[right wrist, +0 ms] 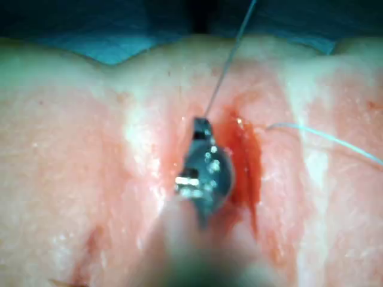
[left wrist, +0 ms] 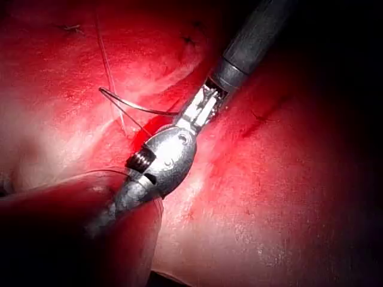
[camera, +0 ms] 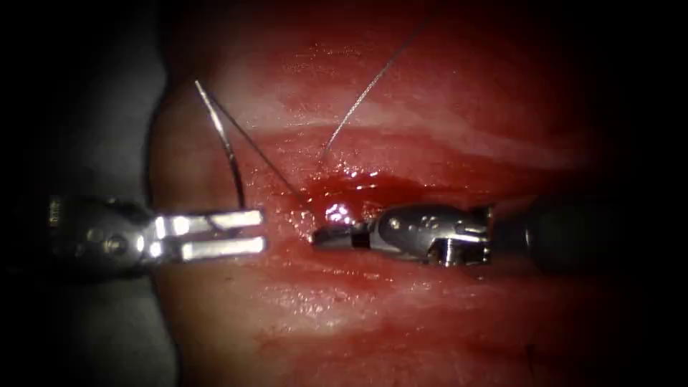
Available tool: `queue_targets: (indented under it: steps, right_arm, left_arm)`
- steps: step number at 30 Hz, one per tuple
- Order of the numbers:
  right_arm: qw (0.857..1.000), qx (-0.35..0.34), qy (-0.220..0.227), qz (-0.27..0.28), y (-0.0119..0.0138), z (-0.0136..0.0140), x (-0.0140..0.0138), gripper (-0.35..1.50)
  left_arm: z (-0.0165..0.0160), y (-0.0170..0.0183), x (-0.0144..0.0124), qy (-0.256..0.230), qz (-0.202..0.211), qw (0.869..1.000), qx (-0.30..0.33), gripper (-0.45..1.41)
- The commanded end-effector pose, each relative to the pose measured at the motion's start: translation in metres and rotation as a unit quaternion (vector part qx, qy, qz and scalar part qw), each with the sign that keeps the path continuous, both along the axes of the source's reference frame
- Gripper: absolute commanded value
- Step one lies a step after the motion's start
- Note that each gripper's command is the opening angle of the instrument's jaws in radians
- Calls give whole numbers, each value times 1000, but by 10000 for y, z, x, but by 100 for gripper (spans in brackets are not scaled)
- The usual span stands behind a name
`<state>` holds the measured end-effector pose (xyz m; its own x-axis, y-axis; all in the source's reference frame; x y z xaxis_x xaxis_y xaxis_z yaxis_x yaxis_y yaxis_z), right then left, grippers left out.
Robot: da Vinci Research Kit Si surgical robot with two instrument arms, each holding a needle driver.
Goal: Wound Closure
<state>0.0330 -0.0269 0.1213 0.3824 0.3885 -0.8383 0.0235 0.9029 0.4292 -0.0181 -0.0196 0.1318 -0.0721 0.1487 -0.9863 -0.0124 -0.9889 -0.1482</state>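
The left tool lies at the tissue's left edge with its two jaws a little apart. The curved needle stands above its upper jaw, left of the cut. The needle's tail is up and its lower end is hidden behind that jaw, so I cannot tell whether it sits in the tissue. Thread runs from the tail down to the right tool's tip. A second strand rises up and to the right. The right tool is shut, its tip at the cut's near lip with the thread held. The needle and the right tool also appear in the left wrist view.
Red fluid pools in the cut, and the tissue around it is wet. Its left border drops to dark background. In the right wrist view one strand runs up from the right tool's tip, and another strand lies across the tissue.
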Motion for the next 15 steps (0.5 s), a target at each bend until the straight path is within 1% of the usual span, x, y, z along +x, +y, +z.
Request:
queue_targets:
  steps: [1, 6, 9, 15]
  right_arm:
    - [1000, 4, 1, -1, -12, -2, 6, -35]
    - [1000, 8, 3, -3, -28, -22, 4, -35]
    - [1000, 8, 5, -6, -49, -38, 1, -35]
    - [1000, 9, 5, -9, -98, -79, 7, -35]
  left_arm:
    - [7, -10, -4, -1, 1, 1000, 6, -45]
    - [12, -15, 4, -2, 4, 1000, 14, -45]
    - [15, -24, 11, -2, 6, 1000, 19, -45]
    - [28, -61, 20, 4, 3, 1000, 22, -45]
